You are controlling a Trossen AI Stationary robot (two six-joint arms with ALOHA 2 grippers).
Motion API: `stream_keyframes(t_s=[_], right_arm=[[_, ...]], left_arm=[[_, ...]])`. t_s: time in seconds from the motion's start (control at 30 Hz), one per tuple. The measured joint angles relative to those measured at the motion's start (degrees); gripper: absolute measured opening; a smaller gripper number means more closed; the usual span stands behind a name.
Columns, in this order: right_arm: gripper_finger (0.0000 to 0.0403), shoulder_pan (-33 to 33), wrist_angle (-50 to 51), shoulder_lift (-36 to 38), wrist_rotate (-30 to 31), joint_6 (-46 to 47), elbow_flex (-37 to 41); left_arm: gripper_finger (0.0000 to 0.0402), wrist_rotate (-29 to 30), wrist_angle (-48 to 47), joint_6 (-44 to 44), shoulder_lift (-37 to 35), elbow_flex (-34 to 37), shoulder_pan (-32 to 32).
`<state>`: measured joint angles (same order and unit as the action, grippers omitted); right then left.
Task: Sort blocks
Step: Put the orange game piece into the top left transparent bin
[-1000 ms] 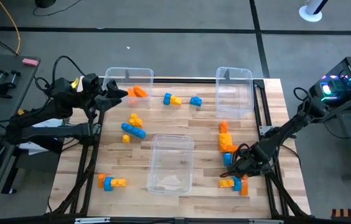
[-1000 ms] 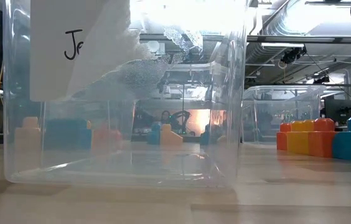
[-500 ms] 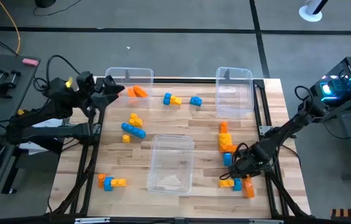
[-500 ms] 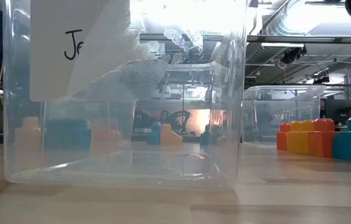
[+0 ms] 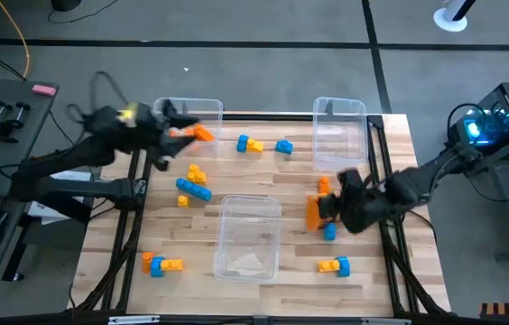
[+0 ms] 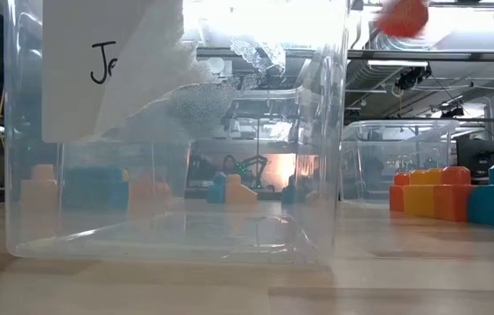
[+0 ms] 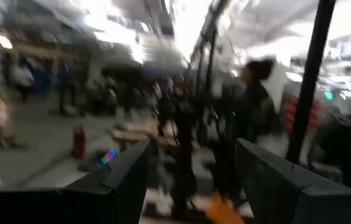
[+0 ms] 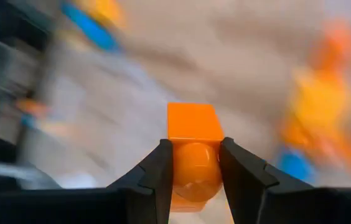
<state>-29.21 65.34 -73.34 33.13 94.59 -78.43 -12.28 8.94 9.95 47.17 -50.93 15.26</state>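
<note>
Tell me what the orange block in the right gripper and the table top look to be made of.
Orange block: likely smooth moulded plastic; even colour, rounded stud, slight sheen. Table top: seemingly light wood, matt; planks with visible seams and grain.

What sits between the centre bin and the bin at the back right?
In the high view, orange, yellow and blue blocks sit between the centre bin and the back right bin.

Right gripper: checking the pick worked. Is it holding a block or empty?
Holding: the right gripper has its jaws shut on an orange block.
</note>
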Motion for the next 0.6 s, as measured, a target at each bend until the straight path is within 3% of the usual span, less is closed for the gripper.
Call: stream_keyframes(t_s=[0.13, 0.3, 0.43, 0.6], right_arm=[[0.011, 5.3, -15.4, 0.0, 7.2, -22.9, -3.6], [0.011, 11.5, -36.7, -1.0, 3.5, -46.2, -4.1], [0.011, 14.4, -44.1, -1.8, -1.2, -53.5, -4.1], [0.01, 16.5, -48.1, -3.7, -7.0, -56.6, -4.1]], left_arm=[[0.0218, -6.7, 2.3, 7.0, 8.5, 0.0, -2.5], [0.0219, -12.1, 11.8, 18.2, 17.7, 0.0, -5.1], [0.0219, -16.0, 21.8, 28.9, 21.7, 0.0, -5.2], [0.0219, -16.1, 26.4, 33.8, 24.0, 0.0, -5.2]])
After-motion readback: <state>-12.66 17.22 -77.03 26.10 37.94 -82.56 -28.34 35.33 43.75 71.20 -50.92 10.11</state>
